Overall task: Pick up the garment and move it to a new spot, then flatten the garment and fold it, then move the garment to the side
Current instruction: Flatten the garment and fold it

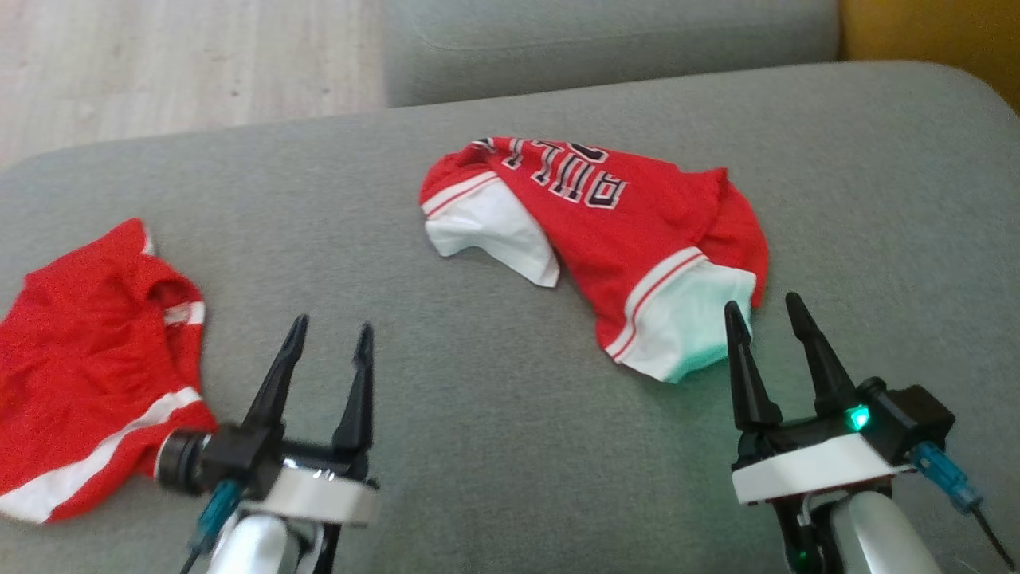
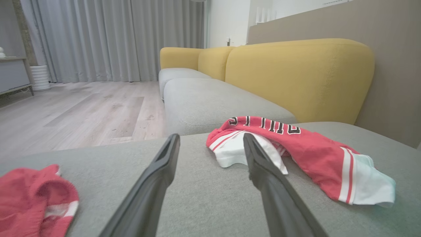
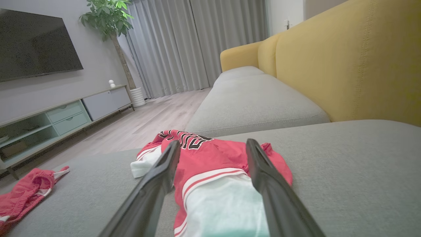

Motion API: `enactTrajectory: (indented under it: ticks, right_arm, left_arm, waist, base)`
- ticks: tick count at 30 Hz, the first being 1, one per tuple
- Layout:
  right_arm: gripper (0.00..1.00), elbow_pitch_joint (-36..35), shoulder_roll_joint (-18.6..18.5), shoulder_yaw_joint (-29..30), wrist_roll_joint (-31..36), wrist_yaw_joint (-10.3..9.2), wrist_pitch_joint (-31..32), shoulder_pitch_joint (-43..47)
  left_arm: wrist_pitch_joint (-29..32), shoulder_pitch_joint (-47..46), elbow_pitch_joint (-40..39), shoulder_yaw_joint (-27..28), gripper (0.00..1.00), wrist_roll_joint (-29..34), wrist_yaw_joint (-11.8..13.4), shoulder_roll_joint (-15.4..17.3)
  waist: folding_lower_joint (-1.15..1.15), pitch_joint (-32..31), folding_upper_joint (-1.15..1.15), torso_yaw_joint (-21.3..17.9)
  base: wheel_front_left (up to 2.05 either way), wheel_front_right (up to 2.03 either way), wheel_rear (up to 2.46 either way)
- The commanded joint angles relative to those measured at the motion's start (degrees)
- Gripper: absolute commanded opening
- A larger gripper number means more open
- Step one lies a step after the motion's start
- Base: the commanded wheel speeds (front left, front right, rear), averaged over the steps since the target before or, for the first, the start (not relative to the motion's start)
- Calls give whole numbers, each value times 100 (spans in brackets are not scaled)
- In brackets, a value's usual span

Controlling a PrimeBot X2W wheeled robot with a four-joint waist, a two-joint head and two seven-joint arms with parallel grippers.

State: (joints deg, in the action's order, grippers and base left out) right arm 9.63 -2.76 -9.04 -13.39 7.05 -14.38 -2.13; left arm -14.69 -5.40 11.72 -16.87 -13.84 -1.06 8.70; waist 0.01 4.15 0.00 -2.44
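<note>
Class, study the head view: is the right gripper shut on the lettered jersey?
No: the right gripper has its fingers wide apart, pinching no cloth of the jersey.

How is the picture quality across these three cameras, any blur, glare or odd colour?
Head view: soft and grainy overall, the left gripper slightly smeared; a green light on the right gripper tints the white hem of the jersey. Left wrist view: reds wash out to pink, fingers loom large. Right wrist view: even light, no glare, faint green cast on that hem.
</note>
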Motion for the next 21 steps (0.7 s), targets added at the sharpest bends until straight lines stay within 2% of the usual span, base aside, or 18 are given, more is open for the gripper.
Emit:
enactTrajectory:
  ticks: [1,6,11,16,21]
  right_arm:
    - [100,-181,-11,-94,41,44,-62,-259]
    - [100,-189,-11,-38,81,44,-62,-329]
    - [100,-217,-11,47,105,44,-62,-361]
    - [100,-207,-11,44,187,44,-62,-393]
    - [100,-210,-11,31,393,44,-62,-531]
  left_arm:
    - [-30,-412,-120,145,100,65,-35,-16]
    - [-30,-758,120,94,100,198,-89,-182]
    - [-30,-775,38,254,100,271,-61,-281]
    - [-30,-522,-34,428,100,343,-98,-316]
    - [-30,-435,-73,445,100,503,-148,-366]
  waist:
    - [-1,68,0,-105]
    - [-1,201,0,-284]
    - [-1,249,0,-270]
    - [-1,229,0,-99]
    - [-1,252,0,262]
  base:
    - [0,0,0]
    - [0,0,0]
    - [0,0,0]
    - [0,0,0]
    - [0,0,0]
